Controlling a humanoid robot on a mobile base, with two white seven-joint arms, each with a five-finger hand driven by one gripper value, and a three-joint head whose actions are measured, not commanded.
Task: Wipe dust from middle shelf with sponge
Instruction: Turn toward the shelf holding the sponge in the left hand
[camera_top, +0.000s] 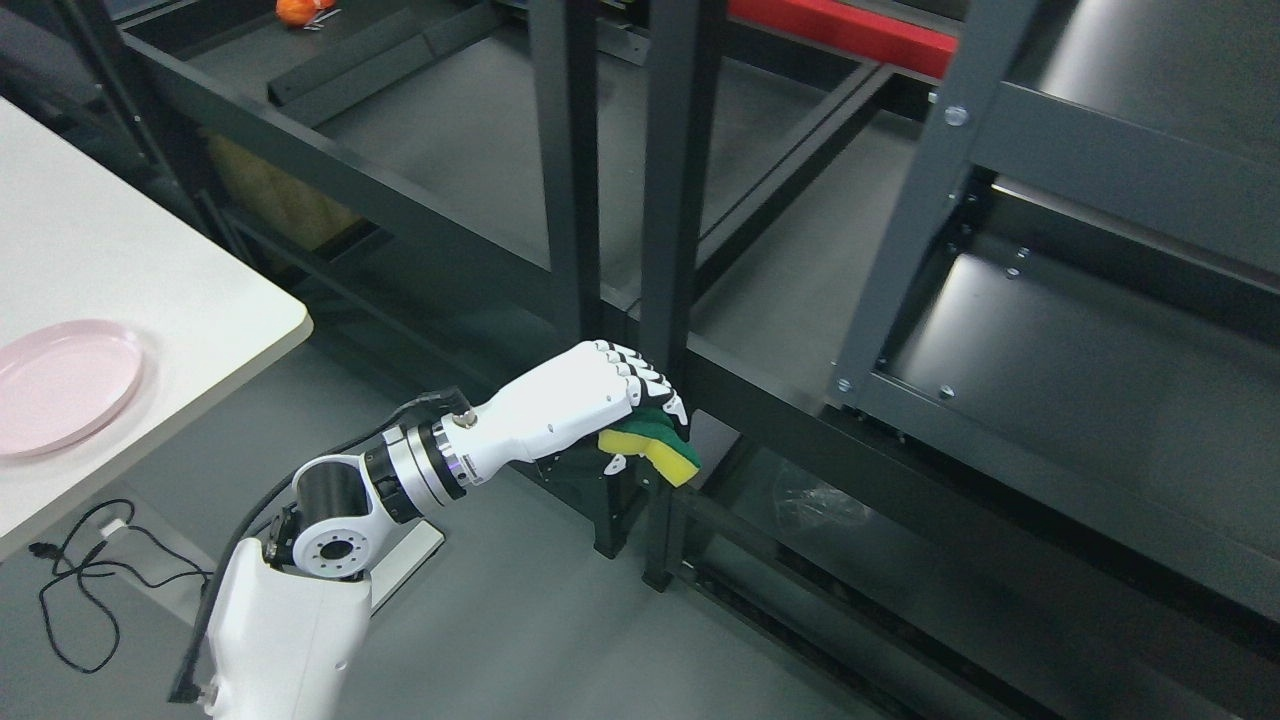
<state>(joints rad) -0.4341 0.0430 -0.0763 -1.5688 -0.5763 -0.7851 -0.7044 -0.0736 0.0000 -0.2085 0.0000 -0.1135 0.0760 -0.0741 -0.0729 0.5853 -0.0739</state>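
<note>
Left hand (585, 405), fingers curled tight around a yellow-and-green sponge (655, 445), reaching in from the lower left. Sponge held just in front of two dark uprights (672, 180) of the shelving, beside the front rail of the middle shelf (790, 300) and not yet on its surface. No right arm in view. Off to the left, a white table (150, 290) with a pink plate (62, 385), well apart from the work; a black cable (85, 575) loose on the floor below.

Likely trouble from here: knuckles or wrist knocking an upright on the way in, given the narrow gap. Only part of the sponge gripped, so a hard drag across the shelf could twist it loose. Too shallow a reach, and only the rail gets wiped.
</note>
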